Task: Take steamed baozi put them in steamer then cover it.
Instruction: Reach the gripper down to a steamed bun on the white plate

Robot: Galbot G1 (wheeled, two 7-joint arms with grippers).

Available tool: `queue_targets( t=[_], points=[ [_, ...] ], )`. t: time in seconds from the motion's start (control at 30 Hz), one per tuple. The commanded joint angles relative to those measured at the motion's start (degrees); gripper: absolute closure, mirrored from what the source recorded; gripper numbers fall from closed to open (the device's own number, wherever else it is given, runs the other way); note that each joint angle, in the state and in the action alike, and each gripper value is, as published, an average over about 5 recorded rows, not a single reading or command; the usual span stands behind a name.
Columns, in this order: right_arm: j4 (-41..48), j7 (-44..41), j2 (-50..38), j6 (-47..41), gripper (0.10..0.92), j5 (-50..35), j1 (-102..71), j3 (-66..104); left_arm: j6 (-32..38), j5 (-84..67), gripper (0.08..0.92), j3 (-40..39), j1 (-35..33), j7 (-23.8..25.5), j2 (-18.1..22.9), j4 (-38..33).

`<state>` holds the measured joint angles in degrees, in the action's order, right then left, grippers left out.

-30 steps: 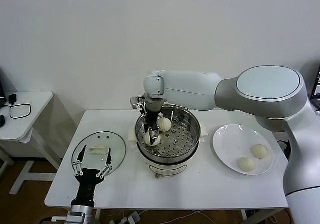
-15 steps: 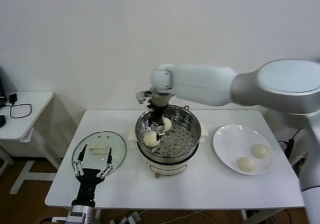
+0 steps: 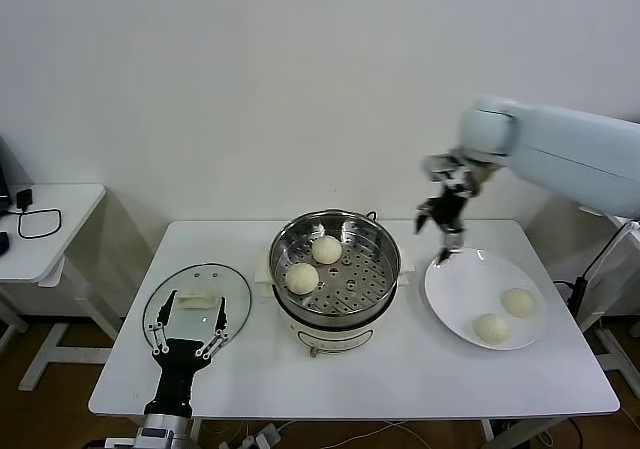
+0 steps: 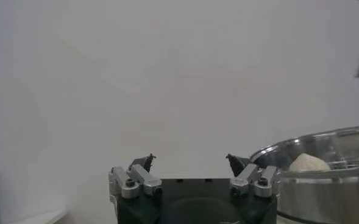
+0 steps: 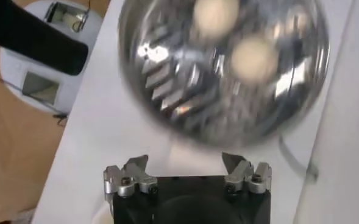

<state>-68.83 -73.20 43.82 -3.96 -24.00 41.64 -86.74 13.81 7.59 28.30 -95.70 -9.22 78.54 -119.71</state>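
Landmark: the round shiny stainless-steel steamer (image 3: 335, 277) with perforated tray, which stood at the centre of the white rectangular table (image 3: 400, 369).

Nearest the robot, left of the steamer, the left gripper (image 3: 186, 331) was parked at the table's front edge. Its fingers were spread apart and held nothing. They reached over the near rim of the round clear glass cover (image 3: 198, 302), which lay flat on the table, close beside the steamer, its cream-white bar handle uppermost.

To the right of the steamer, a flat white round plate (image 3: 460, 279) carried two pale cream-white steamed baozi, one nearer (image 3: 490, 327) and one slightly farther (image 3: 518, 302), close beside each other.

Inside the steamer, two more baozi rested on the tray: one at the left front (image 3: 301, 277), one farther back (image 3: 326, 249).

Farthest back, the right gripper (image 3: 442, 234) hung in the air right of the steamer, above the plate's far rim. In the right wrist view its fingers (image 5: 135, 172) stood released, gripping nothing.
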Motion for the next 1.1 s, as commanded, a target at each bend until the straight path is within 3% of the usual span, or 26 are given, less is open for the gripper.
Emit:
queue_targets(
  t=[0.03,0.5,1.1],
  points=[
    [5.35,1.91,-13.04,7.87,0.203,10.54,-18.11,8.88,0.05,0.45,0.177,0.02,-0.58,-0.02,0.27,0.6],
    [13.85,3.41,-6.57,8.01,0.203,15.22,-29.83,18.64,-0.19,0.56,0.177,0.82,-1.02,-0.21,0.54,1.08],
    [15.85,3.77,-3.66,7.77,0.205,16.6,-32.67,20.25,-0.05,0.37,0.177,1.41,-1.03,-0.45,0.67,1.4]
  ],
)
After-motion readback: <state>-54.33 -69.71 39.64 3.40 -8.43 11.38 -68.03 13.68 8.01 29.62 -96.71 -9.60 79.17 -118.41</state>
